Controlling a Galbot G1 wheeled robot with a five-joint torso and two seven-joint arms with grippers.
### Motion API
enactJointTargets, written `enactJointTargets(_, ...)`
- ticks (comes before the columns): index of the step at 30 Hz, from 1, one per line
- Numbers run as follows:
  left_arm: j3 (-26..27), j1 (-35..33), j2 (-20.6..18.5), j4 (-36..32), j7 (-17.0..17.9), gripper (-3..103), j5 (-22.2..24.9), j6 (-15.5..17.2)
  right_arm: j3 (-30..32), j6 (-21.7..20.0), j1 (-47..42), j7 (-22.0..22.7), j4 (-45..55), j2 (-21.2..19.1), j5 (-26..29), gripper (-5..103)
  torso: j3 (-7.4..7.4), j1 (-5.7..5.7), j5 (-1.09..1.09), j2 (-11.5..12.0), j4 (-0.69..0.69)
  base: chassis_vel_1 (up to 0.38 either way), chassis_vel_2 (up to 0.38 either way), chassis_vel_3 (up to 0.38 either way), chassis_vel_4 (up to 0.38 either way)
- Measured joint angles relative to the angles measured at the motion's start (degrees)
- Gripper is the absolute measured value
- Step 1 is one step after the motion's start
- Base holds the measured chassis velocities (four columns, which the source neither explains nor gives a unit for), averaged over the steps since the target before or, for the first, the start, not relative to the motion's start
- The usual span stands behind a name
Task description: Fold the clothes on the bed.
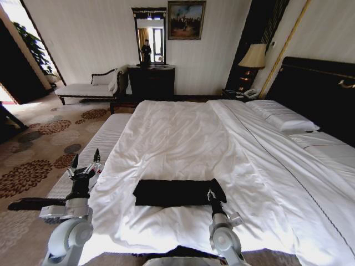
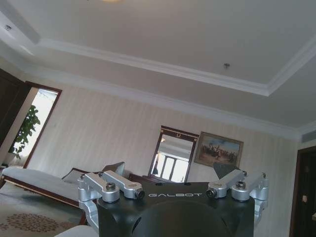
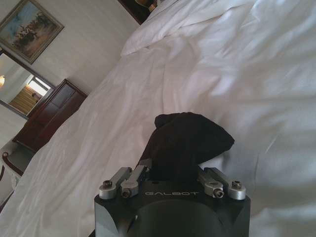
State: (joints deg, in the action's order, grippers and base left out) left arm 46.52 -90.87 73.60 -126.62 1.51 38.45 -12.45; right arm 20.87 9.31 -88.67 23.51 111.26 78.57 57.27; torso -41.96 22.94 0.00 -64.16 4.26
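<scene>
- Right gripper [image 1: 211, 195] pinches the T-shirt's [image 1: 177, 192] near right corner; the folded shirt stretches leftward from it on the bed [image 1: 183, 133].
- Left gripper [image 1: 84, 162] gapes wide, raised left of the shirt.

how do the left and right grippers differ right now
The left gripper is raised off the bed's left side, fingers open and pointing up, holding nothing. The right gripper is down at the near right edge of the black T-shirt, its fingers closed on the fabric, a bunch of cloth lifted between them. Both are black with silver finger links.
</scene>
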Motion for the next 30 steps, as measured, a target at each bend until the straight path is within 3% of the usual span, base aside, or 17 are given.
enactJointTargets(1,0.0,-0.1,0.0,0.0,0.0,100,0.0,0.0,0.2,0.0,0.0,-0.1,0.4,0.0,0.1,27,0.0,0.0,0.0,0.0,0.0,0.0,0.0,0.0,0.0)
enactJointTargets(3,0.2,-0.1,0.0,-0.2,0.0,100,0.0,-0.1,0.9,0.1,0.1,-0.5,1.9,0.0,0.3,10,0.0,0.0,0.01,0.0,0.0,0.0,0.0,0.0,0.0)
enactJointTargets(7,0.3,-0.3,0.2,-0.3,0.0,100,0.0,-0.1,2.7,0.4,-0.1,-1.8,5.3,-0.4,0.8,5,0.0,0.0,0.0,0.0,-0.01,0.0,0.0,0.0,0.0)
enactJointTargets(16,0.4,-0.4,0.6,-0.3,0.0,100,0.0,-0.3,9.7,0.6,-1.3,-6.3,12.6,-3.1,1.9,5,0.0,0.0,-0.01,0.0,0.0,0.0,0.0,0.0,0.0)
enactJointTargets(19,0.7,-0.6,0.7,-0.3,0.0,100,0.2,-0.5,13.9,0.7,0.3,-8.9,9.4,-6.5,1.5,5,0.0,0.0,0.0,0.0,0.01,0.0,0.0,0.0,0.0)
enactJointTargets(27,0.9,-0.6,0.6,-1.6,0.2,100,0.7,-0.6,10.1,2.3,4.7,-11.3,2.6,-11.1,-2.7,5,0.0,0.01,0.0,0.0,0.0,0.0,0.0,0.0,0.0)
enactJointTargets(30,1.2,-0.3,-0.2,-5.8,1.5,100,4.2,0.8,7.7,2.7,6.0,-14.1,2.3,-11.6,-4.8,5,0.0,0.0,-0.01,0.0,-0.01,0.0,0.0,0.0,0.0)
